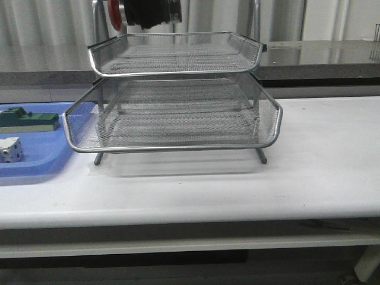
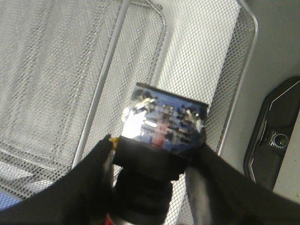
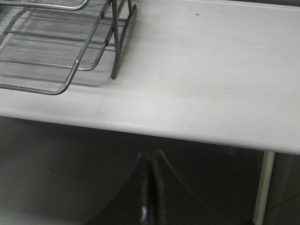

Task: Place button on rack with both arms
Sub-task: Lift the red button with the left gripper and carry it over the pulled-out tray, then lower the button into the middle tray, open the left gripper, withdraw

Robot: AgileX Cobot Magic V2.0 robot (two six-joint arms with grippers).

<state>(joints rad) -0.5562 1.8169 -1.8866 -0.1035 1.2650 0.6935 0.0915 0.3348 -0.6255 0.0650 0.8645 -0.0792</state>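
Observation:
The button (image 2: pixel 164 123) shows its black-and-blue body in the left wrist view. My left gripper (image 2: pixel 157 145) is shut on it, one finger on each side, above the mesh of the rack (image 2: pixel 56 79). In the front view the left gripper (image 1: pixel 148 12) hangs just above the back left of the rack's top tray (image 1: pixel 172 70), and the button's red head (image 1: pixel 114 12) peeks out beside it. My right gripper (image 3: pixel 150 157) is shut and empty, high in front of the table's front edge, off to the right of the rack's leg (image 3: pixel 115 56).
A flat blue tray (image 1: pixel 41 160) at the left holds a green block (image 1: pixel 29 120) and a white dotted cube (image 1: pixel 10 148). A dark counter (image 1: pixel 320 56) runs behind the table. A black device (image 2: pixel 274 140) lies beyond the rack's rim.

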